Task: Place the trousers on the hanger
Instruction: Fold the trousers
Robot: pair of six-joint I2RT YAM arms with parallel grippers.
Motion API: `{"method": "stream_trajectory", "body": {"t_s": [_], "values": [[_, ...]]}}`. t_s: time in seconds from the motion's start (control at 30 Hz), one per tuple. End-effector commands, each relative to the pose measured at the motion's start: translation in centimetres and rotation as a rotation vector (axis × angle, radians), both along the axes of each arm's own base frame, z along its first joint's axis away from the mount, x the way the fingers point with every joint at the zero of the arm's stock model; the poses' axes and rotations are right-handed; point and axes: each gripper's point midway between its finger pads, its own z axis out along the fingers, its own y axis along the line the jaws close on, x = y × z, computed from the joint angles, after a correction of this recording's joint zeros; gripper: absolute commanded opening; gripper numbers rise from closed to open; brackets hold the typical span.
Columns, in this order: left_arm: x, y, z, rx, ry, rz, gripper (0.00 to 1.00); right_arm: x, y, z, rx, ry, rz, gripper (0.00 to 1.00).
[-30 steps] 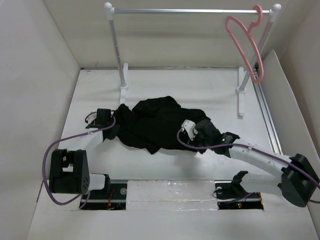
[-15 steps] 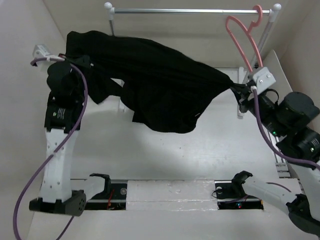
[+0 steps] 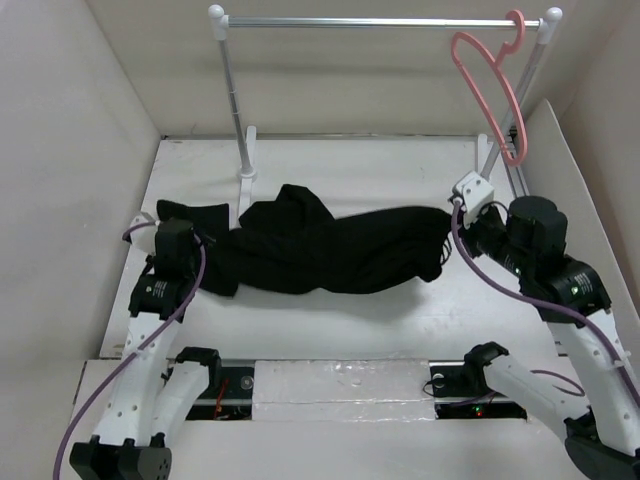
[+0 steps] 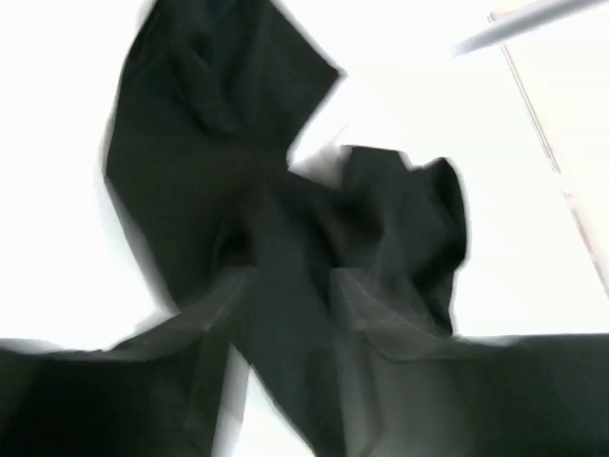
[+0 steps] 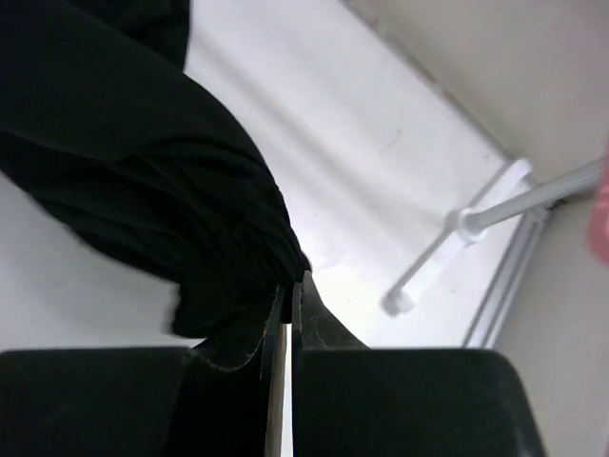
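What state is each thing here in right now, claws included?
trousers: crumpled in a long strip, right end held up off the table, not hung.
hanger: empty, hooked on the rail's right end.
rail: upright, holding only the hanger.
left gripper: at the trousers' left end; partly open.
right gripper: shut on the trousers' right end.

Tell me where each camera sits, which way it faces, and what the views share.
Top external: fixed high behind the bases, looking down at black soft-fabric trousers spread between left arm and right arm, silver metal rail and thin pink plastic hanger beyond.
Left wrist: on the left arm, facing down onto the trousers; blurred, the gripper's two dark fingers at the bottom.
Right wrist: on the right arm, looking along its shut right pincer gripping the trousers' edge, the rail's white foot beyond.
Shared: all three show the trousers; top and right wrist show that foot.
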Motion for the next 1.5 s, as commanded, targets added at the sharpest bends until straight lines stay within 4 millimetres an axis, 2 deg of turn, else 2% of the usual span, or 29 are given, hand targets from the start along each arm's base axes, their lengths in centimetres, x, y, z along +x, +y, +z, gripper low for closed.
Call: {"method": "stream_trajectory", "body": {"t_s": [0.0, 0.03, 0.1, 0.13, 0.2, 0.23, 0.3, 0.37, 0.4, 0.5, 0.53, 0.63, 0.67, 0.7, 0.73, 0.8, 0.83, 0.9, 0.93, 0.97, 1.0, 1.03, 1.13, 1.27, 1.3, 1.33, 1.37, 1.4, 1.47], "values": [[-2.0, 1.9, -1.0, 0.002, 0.013, 0.120, 0.53, -3.2, 0.9, -2.3, 0.033, 0.044, 0.116, 0.00], [-2.5, 2.1, -0.7, 0.012, -0.012, 0.123, 0.61, -4.7, 1.7, -5.5, 0.038, 0.128, 0.184, 0.00], [-2.3, 2.5, 0.5, 0.032, -0.065, 0.125, 0.73, -7.4, 2.2, -9.8, 0.024, 0.301, 0.253, 0.00], [-2.3, 2.6, 1.2, 0.043, -0.083, 0.121, 0.75, -9.1, 3.0, -12.4, 0.027, 0.412, 0.326, 0.00], [-1.6, 2.4, 1.6, 0.056, -0.087, 0.105, 0.79, -11.6, 3.2, -14.9, 0.006, 0.544, 0.386, 0.00], [-0.9, 2.3, 0.8, 0.067, -0.045, 0.096, 0.79, -12.5, 3.4, -15.8, 0.000, 0.587, 0.414, 0.00], [0.6, 1.4, -0.2, 0.075, -0.007, 0.034, 0.79, -13.5, 2.2, -17.4, -0.055, 0.661, 0.371, 0.00], [2.9, 0.6, -2.0, 0.096, 0.052, -0.021, 0.77, -13.8, 2.4, -17.3, -0.064, 0.671, 0.369, 0.00], [4.7, -0.4, -3.2, 0.087, 0.085, -0.077, 0.75, -13.7, 2.0, -17.3, -0.084, 0.677, 0.338, 0.00], [6.3, -1.3, -5.4, 0.107, 0.182, -0.154, 0.69, -13.1, 2.0, -16.5, -0.114, 0.669, 0.315, 0.00], [7.5, -1.7, -6.5, 0.118, 0.208, -0.186, 0.68, -12.4, 1.2, -16.4, -0.143, 0.652, 0.264, 0.00], [9.0, -2.1, -7.9, 0.144, 0.266, -0.243, 0.67, -11.4, 0.4, -15.6, -0.180, 0.615, 0.210, 0.00], [10.3, -2.6, -7.4, 0.145, 0.232, -0.274, 0.68, -11.3, 0.1, -15.5, -0.189, 0.610, 0.192, 0.00], [10.9, -3.4, -7.4, 0.127, 0.231, -0.312, 0.68, -11.1, -0.1, -15.2, -0.193, 0.600, 0.174, 0.00], [12.5, -5.0, -7.1, 0.143, 0.227, -0.368, 0.69, -10.9, -0.4, -15.1, -0.196, 0.589, 0.157, 0.00], [13.9, -7.0, -7.2, 0.181, 0.244, -0.420, 0.71, -10.7, 0.0, -15.3, -0.181, 0.586, 0.161, 0.00], [14.9, -9.3, -8.1, 0.215, 0.285, -0.483, 0.72, -10.9, 0.5, -15.6, -0.165, 0.602, 0.181, 0.00], [15.5, -10.6, -9.3, 0.241, 0.332, -0.513, 0.73, -10.8, 1.2, -15.6, -0.132, 0.593, 0.200, 0.00], [15.9, -11.3, -11.0, 0.243, 0.376, -0.527, 0.72, -10.9, 1.5, -15.6, -0.123, 0.589, 0.211, 0.00], [15.8, -11.4, -12.5, 0.223, 0.412, -0.522, 0.70, -10.8, 1.4, -15.2, -0.093, 0.568, 0.185, 0.00], [15.8, -11.4, -12.5, 0.226, 0.413, -0.518, 0.70, -10.8, 1.4, -15.2, -0.093, 0.568, 0.185, 0.00], [15.7, -11.2, -13.6, 0.227, 0.432, -0.509, 0.69, -10.7, 1.2, -15.0, -0.091, 0.556, 0.168, 0.00], [15.6, -10.4, -14.6, 0.243, 0.462, -0.454, 0.67, -10.7, 0.9, -14.7, -0.076, 0.541, 0.145, 0.00], [16.6, -10.2, -14.6, 0.252, 0.443, -0.422, 0.66, -10.7, 1.3, -14.5, -0.052, 0.532, 0.157, 0.00], [16.8, -10.2, -15.1, 0.252, 0.451, -0.417, 0.62, -10.6, 1.4, -14.3, -0.041, 0.520, 0.162, 0.00], [17.3, -10.2, -14.8, 0.251, 0.440, -0.406, 0.53, -10.6, 1.5, -14.2, -0.032, 0.517, 0.160, 0.00], [17.6, -10.3, -14.8, 0.250, 0.436, -0.399, 0.22, -10.5, 1.5, -14.0, -0.026, 0.508, 0.157, 0.00], [17.7, -10.1, -14.7, 0.251, 0.439, -0.387, 0.02, -10.4, 1.4, -13.7, -0.023, 0.495, 0.150, 0.00], [17.8, -10.0, -12.3, 0.233, 0.413, -0.348, 0.00, -9.9, 0.8, -13.0, -0.030, 0.465, 0.111, 0.00]]}}
